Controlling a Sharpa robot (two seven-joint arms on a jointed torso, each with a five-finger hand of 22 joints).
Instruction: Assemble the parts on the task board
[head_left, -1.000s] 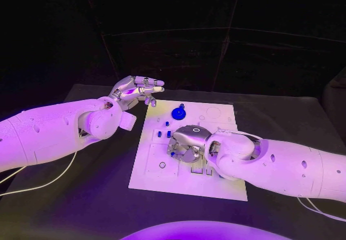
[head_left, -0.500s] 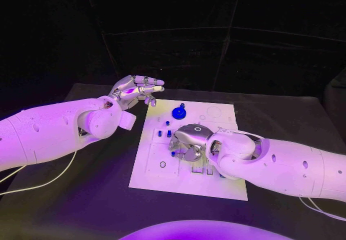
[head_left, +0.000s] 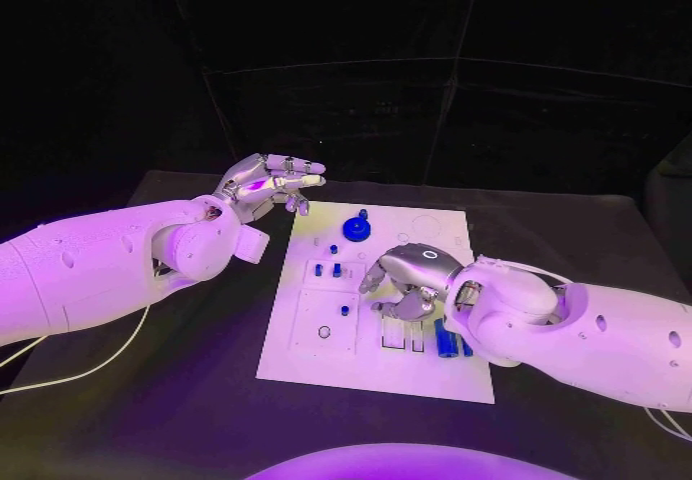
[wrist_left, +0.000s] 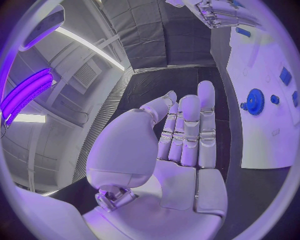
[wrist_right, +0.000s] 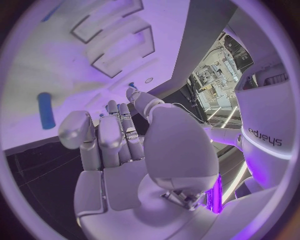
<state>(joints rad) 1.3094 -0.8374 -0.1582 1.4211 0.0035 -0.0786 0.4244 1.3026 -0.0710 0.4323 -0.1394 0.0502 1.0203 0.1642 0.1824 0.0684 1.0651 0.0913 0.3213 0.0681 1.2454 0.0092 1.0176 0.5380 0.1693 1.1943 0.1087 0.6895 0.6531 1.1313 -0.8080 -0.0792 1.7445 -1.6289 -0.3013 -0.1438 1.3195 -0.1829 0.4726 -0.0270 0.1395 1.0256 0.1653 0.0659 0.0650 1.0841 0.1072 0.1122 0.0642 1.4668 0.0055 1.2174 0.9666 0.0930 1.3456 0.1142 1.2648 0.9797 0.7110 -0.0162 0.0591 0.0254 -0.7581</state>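
Fingers of the right hand (head_left: 401, 285) curl down toward the middle of the task board (head_left: 310, 345), and the right wrist view shows them drawn in together with nothing between them, though the fingertips are partly hidden, so a small pinched piece cannot be ruled out. It probably hangs low over the board to work on a nearby socket or to reach for the next part. Just beside it, toward the robot, a long blue bar (head_left: 444, 338) lies at the rectangular slots (head_left: 395, 335), which suggests that is where it belongs.

Off the board's far left corner, the left hand (head_left: 271, 182) is raised with its fingers loosely extended side by side, gripping nothing; it appears parked there to leave room for the right arm.

On the far part of the white board lies a round blue gear (head_left: 358, 228), toothed and flat on the board, with a few short blue pegs (head_left: 327, 268) near it toward the board's middle. Outlined recesses in the plate mark seats not yet filled.
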